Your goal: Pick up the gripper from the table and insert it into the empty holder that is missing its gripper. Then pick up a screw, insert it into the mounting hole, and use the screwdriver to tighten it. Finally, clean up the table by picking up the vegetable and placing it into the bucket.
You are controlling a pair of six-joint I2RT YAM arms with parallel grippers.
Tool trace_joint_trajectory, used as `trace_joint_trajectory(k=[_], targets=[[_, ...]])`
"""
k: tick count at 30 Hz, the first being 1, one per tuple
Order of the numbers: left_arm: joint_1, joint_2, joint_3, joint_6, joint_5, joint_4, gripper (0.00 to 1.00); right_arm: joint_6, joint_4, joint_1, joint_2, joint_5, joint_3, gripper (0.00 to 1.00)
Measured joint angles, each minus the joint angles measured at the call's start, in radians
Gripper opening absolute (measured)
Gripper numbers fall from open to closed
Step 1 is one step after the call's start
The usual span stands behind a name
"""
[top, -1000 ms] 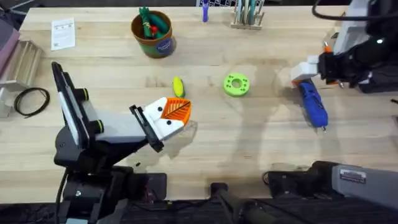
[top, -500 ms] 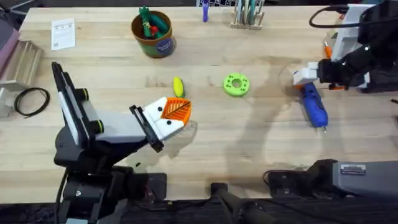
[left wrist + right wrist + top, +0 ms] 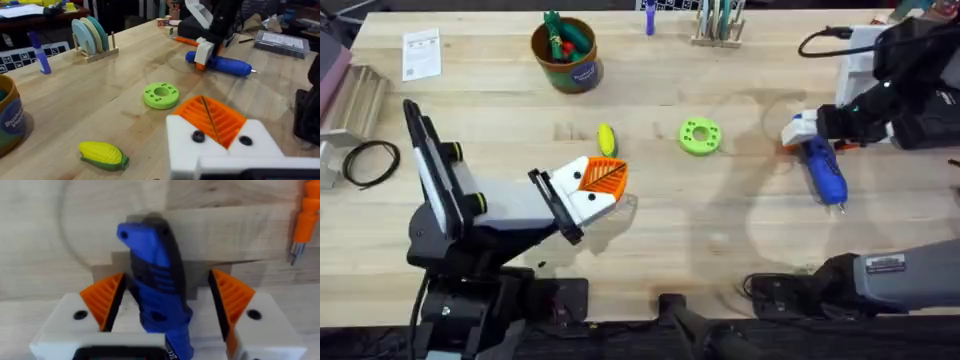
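Shifted leftward since before, right tool (image 3: 802,133) straddles the blue screwdriver (image 3: 824,172), ribbed orange pads (image 3: 103,299) wide apart. Green holed disc (image 3: 700,136) and yellow corn vegetable (image 3: 607,139) lie on the wooden tabletop (image 3: 720,230); left tool (image 3: 603,185) sits narrow.

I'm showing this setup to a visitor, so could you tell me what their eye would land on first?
Probably the blue screwdriver lying on the table's right side, with the right gripper open around it, orange pads on either side. Next, the left gripper resting near the table's middle, its orange fingers together. Just beyond it lie the yellow corn cob and a green holed disc.
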Motion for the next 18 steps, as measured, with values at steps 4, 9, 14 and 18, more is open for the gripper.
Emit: trace_joint_trajectory(k=[4, 9, 14, 18], targets=[[0.000, 0.000, 0.000, 0.000, 0.000, 0.000, 0.006, 0.000, 0.012, 0.000, 0.009, -0.007, 0.002, 0.973], [0.000, 0.000, 0.000, 0.000, 0.000, 0.000, 0.006, -0.007, 0.016, 0.002, 0.009, -0.006, 0.002, 0.562], [0.000, 0.000, 0.000, 0.000, 0.000, 0.000, 0.006, -0.010, 0.036, 0.003, 0.018, 0.011, 0.003, 0.022], [0.000, 0.000, 0.000, 0.000, 0.000, 0.000, 0.006, -0.014, 0.031, 0.016, 0.018, 0.017, 0.003, 0.023]])
